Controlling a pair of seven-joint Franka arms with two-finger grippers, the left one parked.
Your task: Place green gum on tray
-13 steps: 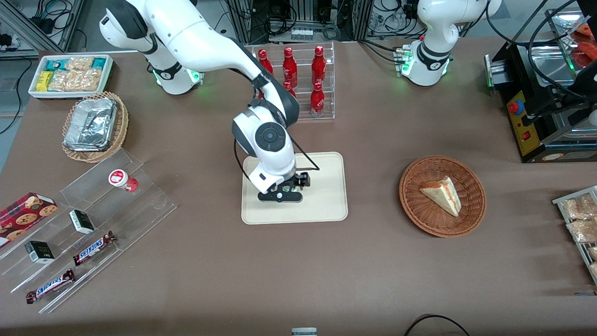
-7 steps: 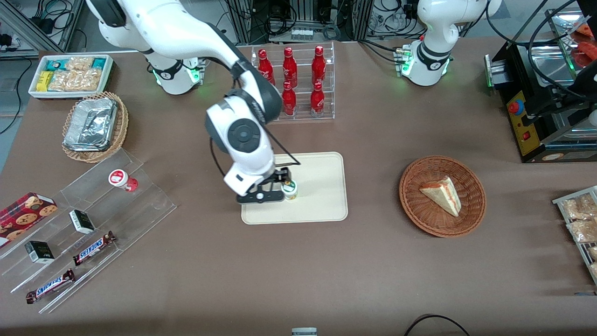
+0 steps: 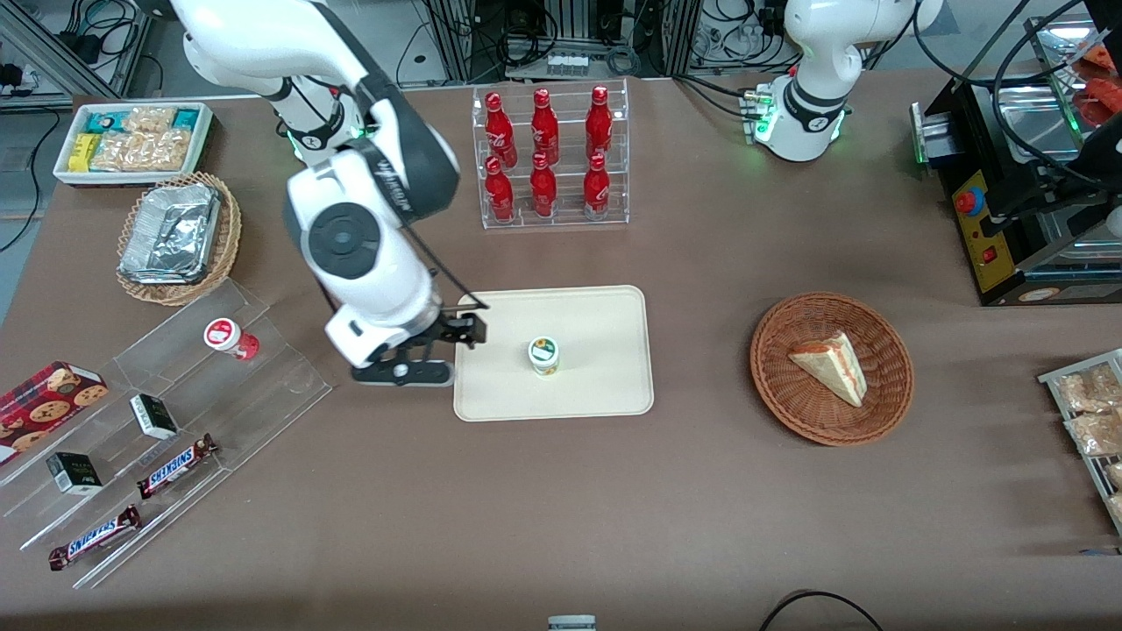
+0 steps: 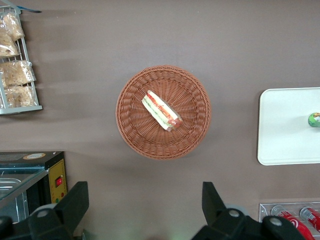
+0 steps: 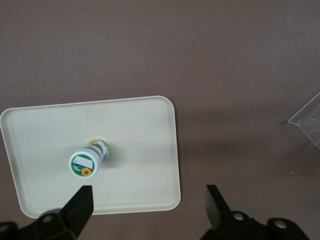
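Observation:
The green gum (image 3: 544, 356) stands upright on the cream-beige tray (image 3: 605, 386), near its middle. It also shows in the right wrist view (image 5: 86, 161) as a white lid with a green mark, standing on the tray (image 5: 140, 125). My right gripper (image 3: 456, 337) hangs above the tray's edge toward the working arm's end, apart from the gum. In the right wrist view the gripper (image 5: 148, 205) is open and empty, with one finger over the tray and one over bare table. The left wrist view shows the tray (image 4: 285, 130) with the gum (image 4: 314, 119) at its frame edge.
A red-lidded gum bottle (image 3: 230, 336) lies on the clear stepped shelf (image 3: 175, 412) with Snickers bars. A rack of red bottles (image 3: 548, 158) stands farther from the front camera than the tray. A wicker basket with a sandwich (image 3: 831, 368) lies toward the parked arm's end.
The gripper let go of the green gum, which now stands on the tray. The arm rose and moved off toward the working arm's end of the table.

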